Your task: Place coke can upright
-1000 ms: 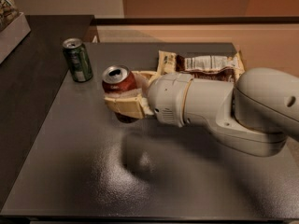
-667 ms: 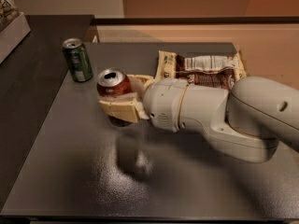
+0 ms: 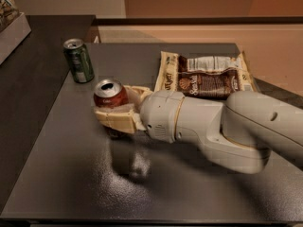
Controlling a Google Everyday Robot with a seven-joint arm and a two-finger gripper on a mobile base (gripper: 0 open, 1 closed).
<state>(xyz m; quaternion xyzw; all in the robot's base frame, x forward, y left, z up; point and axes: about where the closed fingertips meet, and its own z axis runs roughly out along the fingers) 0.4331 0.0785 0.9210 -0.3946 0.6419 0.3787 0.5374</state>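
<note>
"Gripper [image 3: 111, 107] first — where does it sit?"

"Over the left middle of the tabletop [image 3: 199, 193], at the end of the white arm [image 3: 222, 126] that reaches in from the right. Its tan fingers [image 3: 116, 121] are clamped on the coke can [image 3: 110, 96], one across the near side and the other behind."

"Which way does the can point?"

"Silver top up, with the drinking hole showing. The long axis is close to vertical. Its dark lower end shows below the near finger, but I cannot tell whether it touches the surface. A dark shadow [image 3: 128, 160] lies on the tabletop lower down, apart from the can."

"What's close to it?"

"A dark green can [image 3: 79, 60] stands upright behind and to the left, near the tabletop's left edge and apart from the red one. A flat snack bag [image 3: 206, 74] lies behind the arm toward the far right, with its left end near the rear finger."

"Edges and room?"

"The left edge runs diagonally just left of the gripper, with a darker counter [image 3: 33, 84] beyond it. The near edge is well away. Bare surface spreads in front of the gripper and under the arm — the widest open stretch is the near half"
</note>
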